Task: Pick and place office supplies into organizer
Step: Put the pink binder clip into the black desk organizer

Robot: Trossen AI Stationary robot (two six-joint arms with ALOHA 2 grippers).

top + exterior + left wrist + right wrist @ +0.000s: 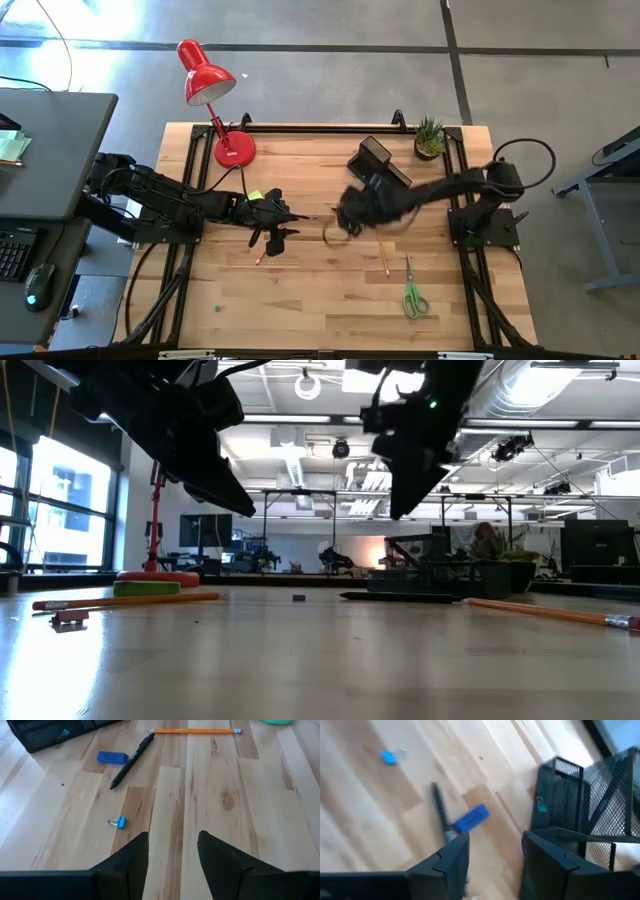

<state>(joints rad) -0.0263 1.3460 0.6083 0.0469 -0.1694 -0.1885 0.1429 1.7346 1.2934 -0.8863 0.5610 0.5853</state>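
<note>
Organizer with small teal item inside; both claws open, empty.

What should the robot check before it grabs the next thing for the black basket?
1. Right pincer open with nothing in it: ok.
2. Left pincer open with nothing in it: ok.
3. Dark pen lies free on the table, beside the blue eraser: ok.
4. Organizer upright, top open: ok.
5. Scissors and pencil lying apart from both arms: ok.
6. Room left inside the organizer: cannot tell.
</note>
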